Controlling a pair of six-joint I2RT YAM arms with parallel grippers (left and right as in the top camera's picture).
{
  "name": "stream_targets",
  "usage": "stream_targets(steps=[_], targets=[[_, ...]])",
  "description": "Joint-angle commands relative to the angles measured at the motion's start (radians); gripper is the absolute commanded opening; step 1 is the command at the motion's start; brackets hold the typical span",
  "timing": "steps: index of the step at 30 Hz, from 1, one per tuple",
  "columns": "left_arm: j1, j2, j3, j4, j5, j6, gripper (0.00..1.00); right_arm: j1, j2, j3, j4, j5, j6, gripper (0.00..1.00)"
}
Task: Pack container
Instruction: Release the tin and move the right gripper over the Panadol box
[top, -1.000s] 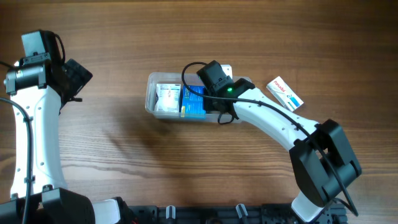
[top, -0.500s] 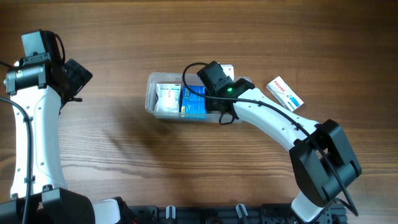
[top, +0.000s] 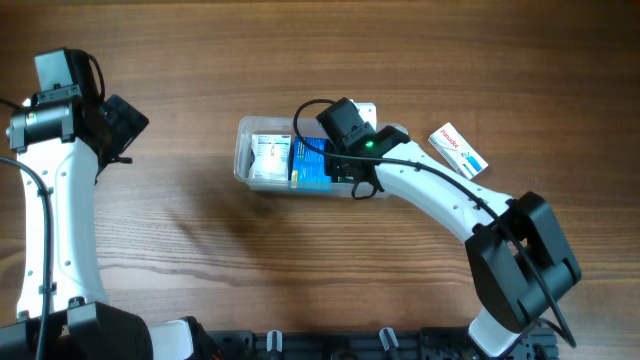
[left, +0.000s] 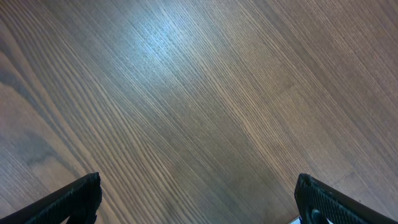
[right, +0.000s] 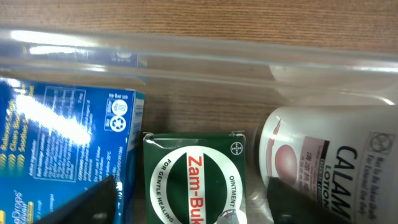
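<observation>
Right gripper (right: 193, 202) is hovering inside the container (top: 243, 150) at mid-table, fingers (right: 99, 202) spread either side of a green box (right: 196, 168) without touching it; they have opened wider since a second ago, suggesting that box is released. Its wrist view is revealing a white bottle (right: 329, 162) alongside, while only overhead is showing a small packet (top: 459, 150) waiting loose to the right.

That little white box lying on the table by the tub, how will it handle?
Probably light and stiff: the white box looks like printed card. It lies flat on the table, so it shouldn't roll or tip; hard squeezing might dent it.
</observation>
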Motion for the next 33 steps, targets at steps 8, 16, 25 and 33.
stream_targets(steps=[8, 16, 25, 33], targets=[[0.005, -0.013, 0.014, 0.000, 0.002, 0.000, 1.00, 0.003, 0.018, 0.037, 0.032, -0.074, -0.022, 0.54], [0.005, -0.013, 0.014, 0.000, 0.002, 0.000, 1.00, 0.003, -0.041, 0.303, -0.216, -0.080, -0.101, 0.04], [0.005, -0.013, 0.014, 0.000, 0.002, 0.000, 1.00, -0.188, -0.219, 0.373, -0.391, 0.005, -0.263, 0.04], [0.005, -0.013, 0.014, 0.000, 0.002, 0.000, 1.00, -0.555, -0.213, 0.323, -0.461, -0.132, -0.509, 0.60]])
